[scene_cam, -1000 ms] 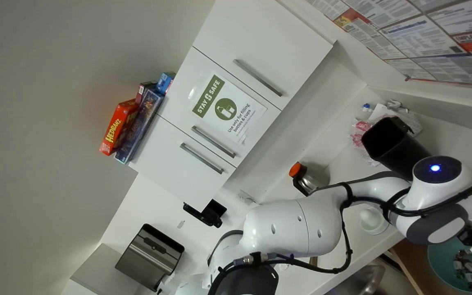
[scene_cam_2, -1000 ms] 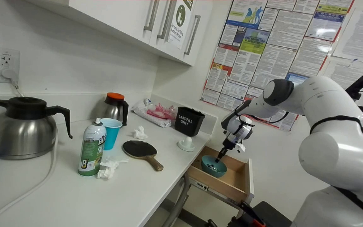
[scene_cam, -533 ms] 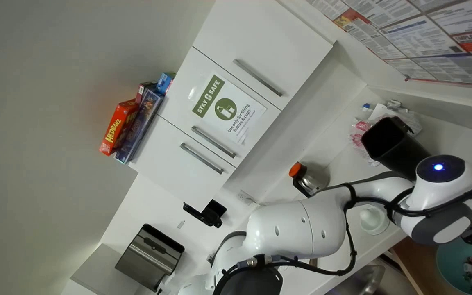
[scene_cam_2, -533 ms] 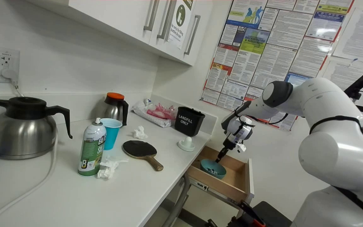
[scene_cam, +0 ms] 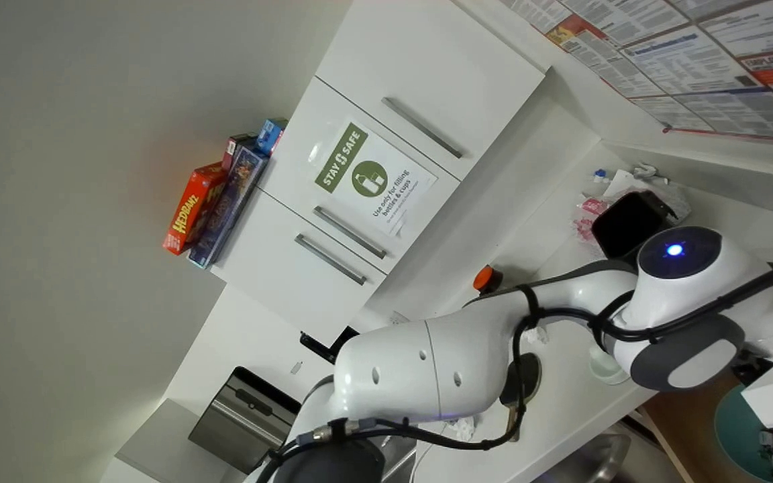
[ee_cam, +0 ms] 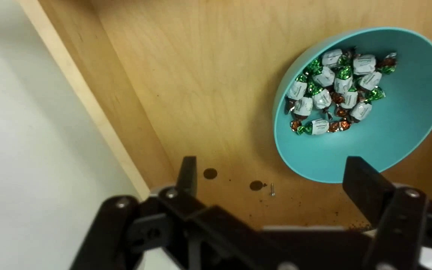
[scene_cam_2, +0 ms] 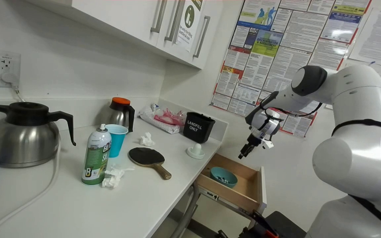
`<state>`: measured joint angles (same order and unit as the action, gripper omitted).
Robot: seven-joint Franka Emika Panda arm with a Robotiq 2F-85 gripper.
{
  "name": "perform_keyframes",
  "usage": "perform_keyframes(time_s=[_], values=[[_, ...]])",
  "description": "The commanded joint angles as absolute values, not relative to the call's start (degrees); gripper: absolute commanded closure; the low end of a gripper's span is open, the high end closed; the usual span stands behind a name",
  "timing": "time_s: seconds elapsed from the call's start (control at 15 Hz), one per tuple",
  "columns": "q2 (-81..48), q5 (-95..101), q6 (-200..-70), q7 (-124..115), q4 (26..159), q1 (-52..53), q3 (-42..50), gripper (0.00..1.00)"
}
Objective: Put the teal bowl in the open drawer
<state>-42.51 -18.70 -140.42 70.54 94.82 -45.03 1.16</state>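
Observation:
The teal bowl (ee_cam: 373, 142) rests inside the open drawer (ee_cam: 201, 93), with several wrapped candies gathered toward one side of it. In an exterior view the bowl (scene_cam_2: 224, 175) sits toward the counter end of the drawer (scene_cam_2: 248, 185). Above and apart from it hangs my gripper (scene_cam_2: 241, 156). The wrist view shows the gripper (ee_cam: 271, 162) open, with its fingers wide apart and nothing held between them. One finger (ee_cam: 366, 183) overlaps the bowl's rim in that view only because it is nearer the camera. Another exterior view cuts off part of the bowl (scene_cam: 739, 433).
A small screw (ee_cam: 272, 189) lies on the drawer floor. The drawer's side wall (ee_cam: 99, 120) borders a white surface. On the counter stand a black bin (scene_cam_2: 198, 127), a white dish (scene_cam_2: 195, 152), a paddle (scene_cam_2: 147, 157), a blue cup (scene_cam_2: 117, 140) and a spray can (scene_cam_2: 97, 155).
The gripper was at the bowl's rim and has moved up and away from it. The bowl shifted slightly at first, then stayed in the drawer.

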Motion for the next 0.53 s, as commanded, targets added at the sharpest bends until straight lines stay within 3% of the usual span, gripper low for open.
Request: perform_keyframes(time_s=[0.0, 0.27, 0.47], values=[[-32.89, -16.78, -139.27, 67.21, 103.74, -44.02, 2.94, 0.00], [-27.79, -15.90, -140.08, 65.80, 108.05, -42.40, 4.50, 0.00], [-31.50, -17.45, -139.93, 68.07, 103.90, -43.71, 3.38, 0.00]])
